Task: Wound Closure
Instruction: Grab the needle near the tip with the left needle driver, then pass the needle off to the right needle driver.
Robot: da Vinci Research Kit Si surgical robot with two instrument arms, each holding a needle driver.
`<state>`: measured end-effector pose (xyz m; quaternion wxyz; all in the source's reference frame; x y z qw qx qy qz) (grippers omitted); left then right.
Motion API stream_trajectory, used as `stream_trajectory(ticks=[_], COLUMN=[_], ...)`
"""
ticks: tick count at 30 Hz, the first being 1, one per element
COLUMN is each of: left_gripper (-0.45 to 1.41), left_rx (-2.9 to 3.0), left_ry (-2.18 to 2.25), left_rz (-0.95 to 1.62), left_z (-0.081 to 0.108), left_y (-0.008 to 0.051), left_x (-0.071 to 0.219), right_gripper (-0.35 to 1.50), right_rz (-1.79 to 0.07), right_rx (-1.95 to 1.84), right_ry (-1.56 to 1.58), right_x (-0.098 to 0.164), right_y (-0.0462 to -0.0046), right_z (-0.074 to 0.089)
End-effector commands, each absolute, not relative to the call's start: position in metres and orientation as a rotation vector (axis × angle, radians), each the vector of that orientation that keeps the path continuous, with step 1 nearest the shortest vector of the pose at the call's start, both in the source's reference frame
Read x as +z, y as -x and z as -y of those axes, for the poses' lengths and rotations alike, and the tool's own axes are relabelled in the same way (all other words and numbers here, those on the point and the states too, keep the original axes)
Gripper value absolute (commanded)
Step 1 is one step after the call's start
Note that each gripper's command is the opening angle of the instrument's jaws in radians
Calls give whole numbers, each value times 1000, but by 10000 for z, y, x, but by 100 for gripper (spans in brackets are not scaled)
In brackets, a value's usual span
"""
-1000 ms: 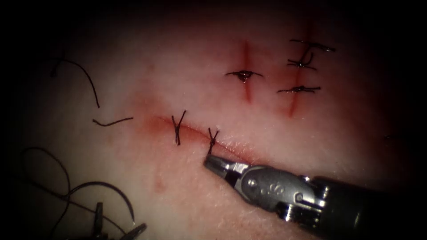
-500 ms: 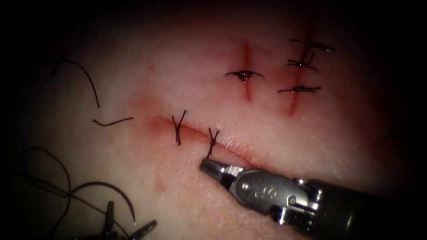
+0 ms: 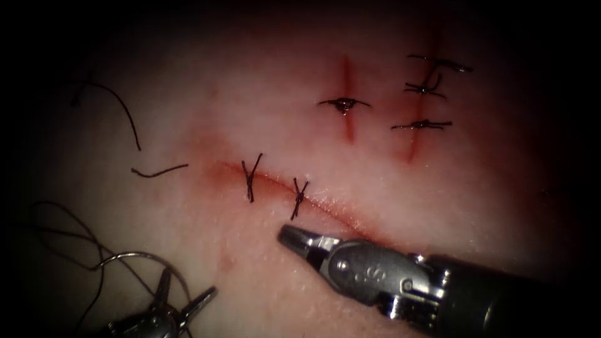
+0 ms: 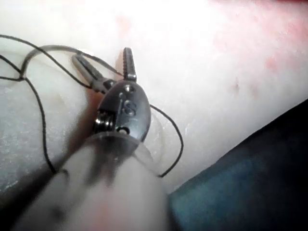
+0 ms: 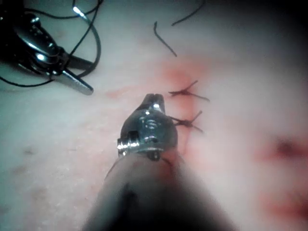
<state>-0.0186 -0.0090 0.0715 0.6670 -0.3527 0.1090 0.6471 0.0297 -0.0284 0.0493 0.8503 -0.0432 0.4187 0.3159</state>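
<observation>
The silver right needle driver (image 3: 294, 238), jaws together and holding nothing, has been backed off the second black stitch (image 3: 299, 198). The curved steel needle (image 3: 147, 258) lies by the spread, empty left tool (image 3: 188, 300), clear of the tissue (image 3: 206, 112).

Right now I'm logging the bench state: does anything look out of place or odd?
Two cut ends of thread lie loose on the tissue, left of the cut. The left gripper stands open by the needle and tangled thread, holding nothing.
</observation>
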Motion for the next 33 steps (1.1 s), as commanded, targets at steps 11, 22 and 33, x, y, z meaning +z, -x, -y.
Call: stream_trajectory(ticks=[11,22,33], left_gripper=[-45,-45,-45], left_rx=[1419,1640,1787], left_ry=[824,859,852], left_rz=[-173,-294,-444], left_z=[87,60,23], left_y=[188,208,251], left_x=[700,684,679], right_gripper=[-35,89,138], right_rz=[-885,-894,-689], right_rx=[666,877,1148], right_ry=[91,-17,-21], right_x=[493,477,416], right_y=[-309,-320,-346], right_z=[280,273,219])
